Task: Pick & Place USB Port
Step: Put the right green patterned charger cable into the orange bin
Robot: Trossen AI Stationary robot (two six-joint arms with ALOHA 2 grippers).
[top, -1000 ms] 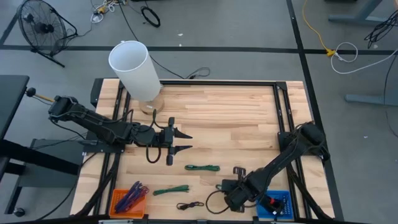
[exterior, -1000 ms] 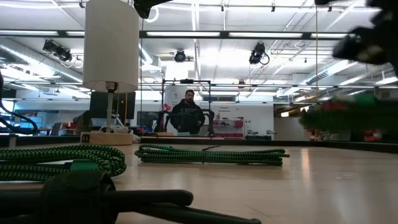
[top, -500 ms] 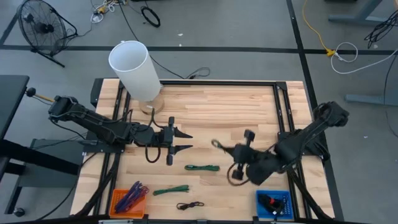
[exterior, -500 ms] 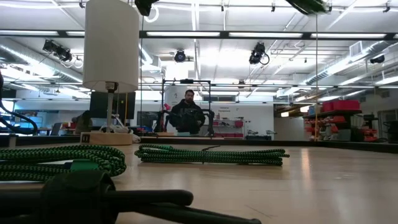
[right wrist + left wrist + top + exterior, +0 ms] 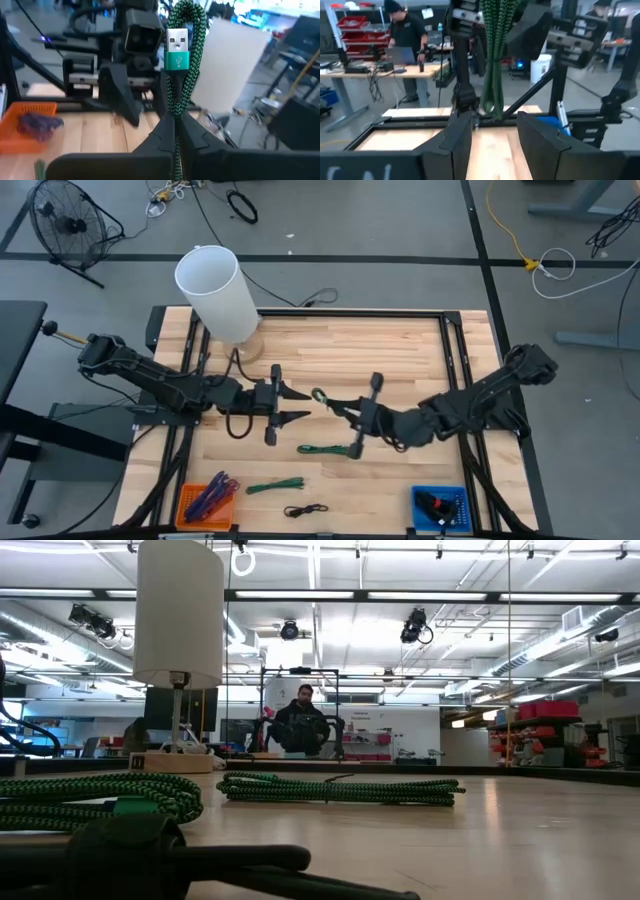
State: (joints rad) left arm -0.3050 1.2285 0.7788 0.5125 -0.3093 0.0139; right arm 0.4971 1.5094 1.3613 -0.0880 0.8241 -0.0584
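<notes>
USB cable (image 5: 181,65), braided green and black, pinched between the closed fingers of the right gripper (image 5: 343,409) and held in the air over the middle of the wooden table (image 5: 400,360), its teal-shelled plug (image 5: 176,49) and looped end standing clear of the fingertips. Seen from above as a small green loop (image 5: 319,394) just ahead of the right gripper, facing the left gripper (image 5: 297,407) across a short gap. Left gripper hovering near mid-table with fingers (image 5: 457,137) spread apart and nothing between them, the hanging cable (image 5: 496,55) directly in front of it. More coiled green cables on the tabletop: one (image 5: 325,449) below the two grippers, another (image 5: 275,485) nearer the front edge, beside a thin black cable (image 5: 305,509). Orange bin (image 5: 208,502) at the front left corner, blue bin (image 5: 441,507) at the front right. White cylindrical lamp (image 5: 218,292) at the back left. Person (image 5: 302,725) standing in the room beyond.
</notes>
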